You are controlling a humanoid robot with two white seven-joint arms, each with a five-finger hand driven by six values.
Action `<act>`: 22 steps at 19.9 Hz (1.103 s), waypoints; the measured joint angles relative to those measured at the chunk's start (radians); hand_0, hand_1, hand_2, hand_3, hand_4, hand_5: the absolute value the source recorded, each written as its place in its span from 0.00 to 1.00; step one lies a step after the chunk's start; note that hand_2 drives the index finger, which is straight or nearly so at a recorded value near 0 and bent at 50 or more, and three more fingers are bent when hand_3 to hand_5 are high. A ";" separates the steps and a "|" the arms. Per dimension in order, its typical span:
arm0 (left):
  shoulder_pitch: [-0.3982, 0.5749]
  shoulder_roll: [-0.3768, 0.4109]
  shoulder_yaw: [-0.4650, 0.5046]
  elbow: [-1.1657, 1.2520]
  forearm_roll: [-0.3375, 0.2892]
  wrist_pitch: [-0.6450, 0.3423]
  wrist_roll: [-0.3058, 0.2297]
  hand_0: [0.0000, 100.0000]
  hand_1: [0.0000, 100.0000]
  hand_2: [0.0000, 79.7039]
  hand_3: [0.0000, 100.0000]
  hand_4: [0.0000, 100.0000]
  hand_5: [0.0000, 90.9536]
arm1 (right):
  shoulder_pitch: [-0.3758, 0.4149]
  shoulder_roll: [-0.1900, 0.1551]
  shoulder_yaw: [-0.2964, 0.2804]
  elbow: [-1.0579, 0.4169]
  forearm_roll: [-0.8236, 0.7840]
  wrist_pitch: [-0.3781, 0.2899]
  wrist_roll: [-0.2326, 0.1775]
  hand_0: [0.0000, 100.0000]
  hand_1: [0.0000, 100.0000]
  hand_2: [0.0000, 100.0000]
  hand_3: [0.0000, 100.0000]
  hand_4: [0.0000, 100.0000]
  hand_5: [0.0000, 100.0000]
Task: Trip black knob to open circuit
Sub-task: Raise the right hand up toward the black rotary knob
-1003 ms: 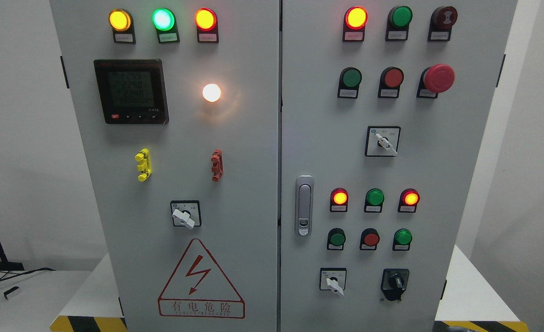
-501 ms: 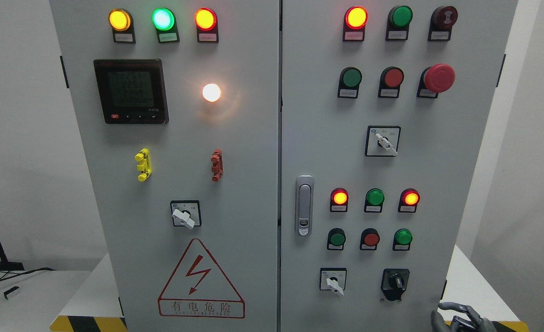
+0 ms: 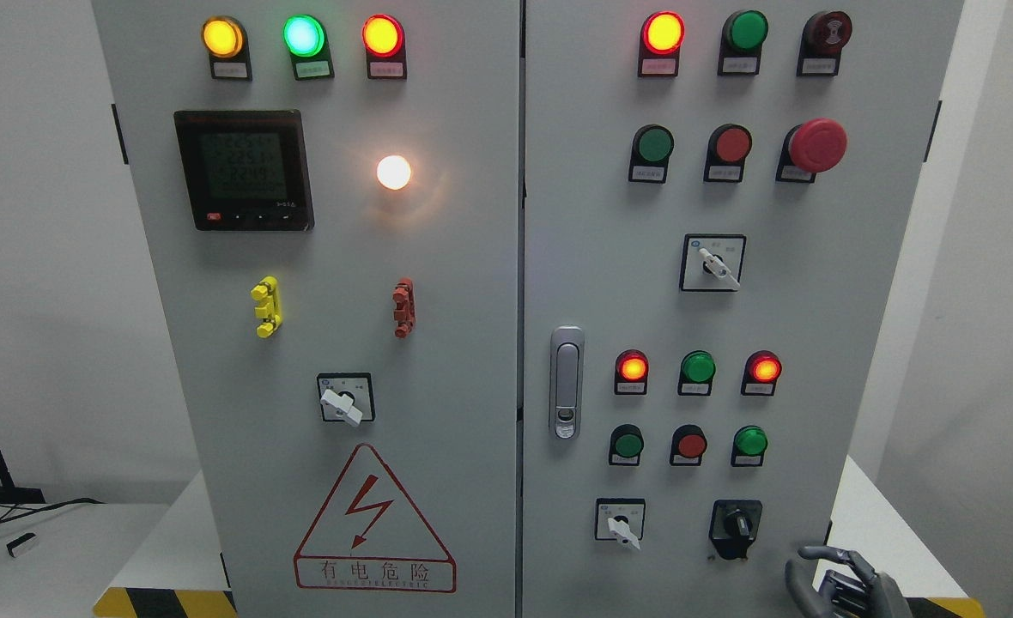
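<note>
The black knob [image 3: 736,524] sits low on the right door of the grey electrical cabinet [image 3: 438,257], at about 5 o'clock from the silver door latch [image 3: 566,382]. The right hand [image 3: 841,582] hangs at 4 o'clock from the knob, near but apart from it, its fingers loosely curled and grasping nothing.

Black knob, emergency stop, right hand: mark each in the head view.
black knob [image 3: 737,522], head view, on the middle of its handle
emergency stop [image 3: 817,145], head view, on the red mushroom cap
right hand [image 3: 846,584], head view, on the knuckles
</note>
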 measured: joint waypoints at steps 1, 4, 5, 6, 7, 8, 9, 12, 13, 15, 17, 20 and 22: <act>0.000 0.000 0.000 0.000 0.000 0.000 0.000 0.12 0.39 0.00 0.00 0.00 0.00 | -0.001 0.000 0.003 0.002 0.000 0.000 -0.003 0.42 0.80 0.46 1.00 0.99 0.93; 0.000 0.000 0.000 0.000 0.000 0.000 0.000 0.12 0.39 0.00 0.00 0.00 0.00 | -0.002 0.000 0.013 0.009 0.000 0.000 -0.007 0.42 0.79 0.46 1.00 0.99 0.93; 0.000 0.000 0.000 0.000 0.000 0.000 0.000 0.12 0.39 0.00 0.00 0.00 0.00 | -0.003 0.000 0.016 0.011 0.000 0.000 -0.007 0.42 0.79 0.46 1.00 0.99 0.93; 0.000 0.000 0.000 0.000 0.000 0.000 0.000 0.12 0.39 0.00 0.00 0.00 0.00 | -0.004 0.000 0.019 0.013 0.000 0.000 -0.008 0.42 0.79 0.46 1.00 0.99 0.93; 0.000 0.000 0.000 0.000 0.000 0.000 0.000 0.12 0.39 0.00 0.00 0.00 0.00 | -0.005 0.000 0.022 0.015 0.000 0.000 -0.009 0.42 0.79 0.46 1.00 0.99 0.93; 0.000 0.000 0.000 0.000 0.000 0.000 0.000 0.12 0.39 0.00 0.00 0.00 0.00 | -0.007 0.000 0.024 0.018 0.000 0.000 -0.009 0.42 0.79 0.46 1.00 0.99 0.93; 0.000 0.000 0.000 0.000 0.000 0.000 0.000 0.12 0.39 0.00 0.00 0.00 0.00 | -0.009 0.000 0.026 0.020 0.000 0.000 -0.009 0.42 0.79 0.46 1.00 0.99 0.93; 0.000 0.000 0.000 0.000 0.000 0.000 0.000 0.12 0.39 0.00 0.00 0.00 0.00 | -0.016 0.000 0.032 0.027 0.000 0.000 -0.014 0.42 0.79 0.46 1.00 0.99 0.93; 0.000 0.000 0.000 0.000 0.000 0.000 0.000 0.12 0.39 0.00 0.00 0.00 0.00 | -0.019 0.000 0.034 0.029 0.000 0.000 -0.016 0.42 0.79 0.46 1.00 0.99 0.93; 0.000 0.000 0.000 0.000 0.000 0.000 0.000 0.12 0.39 0.00 0.00 0.00 0.00 | -0.025 0.000 0.038 0.033 0.000 0.000 -0.017 0.42 0.79 0.46 1.00 0.99 0.93; 0.000 0.000 0.000 0.000 0.000 0.000 0.000 0.12 0.39 0.00 0.00 0.00 0.00 | -0.030 0.000 0.042 0.037 0.000 0.000 -0.018 0.42 0.79 0.46 1.00 0.99 0.93; 0.000 0.000 0.000 0.000 0.000 0.000 0.000 0.12 0.39 0.00 0.00 0.00 0.00 | -0.034 0.000 0.047 0.041 0.000 0.000 -0.020 0.42 0.79 0.46 1.00 0.99 0.93; 0.000 0.000 0.000 0.000 0.000 0.000 0.000 0.12 0.39 0.00 0.00 0.00 0.00 | -0.035 0.000 0.051 0.043 0.000 0.000 -0.021 0.42 0.79 0.46 1.00 0.99 0.93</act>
